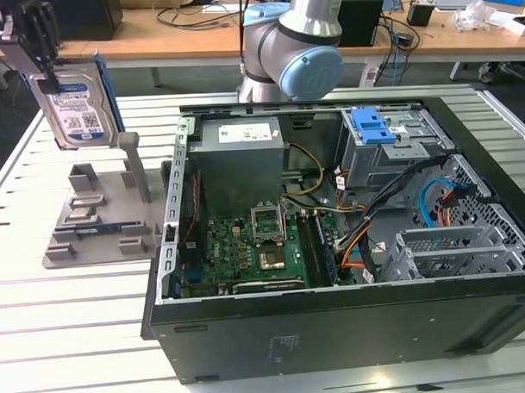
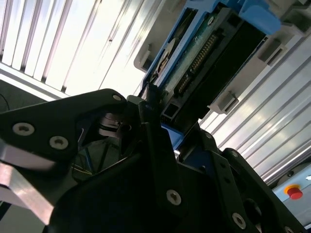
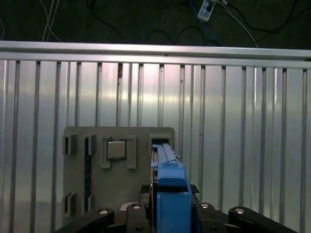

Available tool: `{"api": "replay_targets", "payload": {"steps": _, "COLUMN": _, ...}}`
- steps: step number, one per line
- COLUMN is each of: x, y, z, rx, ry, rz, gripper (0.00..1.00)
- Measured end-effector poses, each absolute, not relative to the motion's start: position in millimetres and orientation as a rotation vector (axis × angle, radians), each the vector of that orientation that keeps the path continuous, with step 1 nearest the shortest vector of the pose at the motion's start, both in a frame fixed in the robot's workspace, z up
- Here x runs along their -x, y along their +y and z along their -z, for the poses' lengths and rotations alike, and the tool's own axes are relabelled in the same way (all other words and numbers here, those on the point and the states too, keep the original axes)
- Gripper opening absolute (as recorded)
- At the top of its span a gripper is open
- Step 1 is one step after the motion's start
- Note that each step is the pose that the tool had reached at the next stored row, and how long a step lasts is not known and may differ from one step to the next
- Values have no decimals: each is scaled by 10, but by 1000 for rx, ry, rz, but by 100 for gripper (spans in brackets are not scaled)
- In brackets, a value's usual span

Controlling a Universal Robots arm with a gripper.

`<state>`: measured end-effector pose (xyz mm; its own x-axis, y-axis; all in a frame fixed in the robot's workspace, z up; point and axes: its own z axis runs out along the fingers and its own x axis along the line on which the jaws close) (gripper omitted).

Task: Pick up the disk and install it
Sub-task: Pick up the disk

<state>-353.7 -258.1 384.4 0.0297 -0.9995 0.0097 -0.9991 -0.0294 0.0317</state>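
The disk (image 1: 76,104), a silver hard drive with a white-and-blue label and blue side rails, hangs upright at the exterior view's far left, above the grey holder stand (image 1: 95,221). My gripper (image 1: 45,66) is shut on its upper end. In the second wrist view the disk's connector edge (image 2: 201,53) juts out from between the black fingers (image 2: 148,114). In the first wrist view one blue rail of the disk (image 3: 170,194) rises from my gripper (image 3: 167,216), with the grey stand (image 3: 116,160) on the table beneath it.
An open computer case (image 1: 336,332) lies on the slatted table (image 1: 68,315), to the exterior view's right of the stand. Its grey drive bay (image 1: 390,153) carries a blue latch piece (image 1: 372,124). The arm's base (image 1: 300,48) rises behind the case. An upright post (image 1: 134,166) stands on the stand.
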Motion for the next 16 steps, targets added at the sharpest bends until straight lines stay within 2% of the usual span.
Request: {"api": "replay_targets", "payload": {"steps": 16, "x": 3537, "y": -2581, "z": -4111, "rx": -2233, "ry": -2168, "rz": 24, "gripper": 37}}
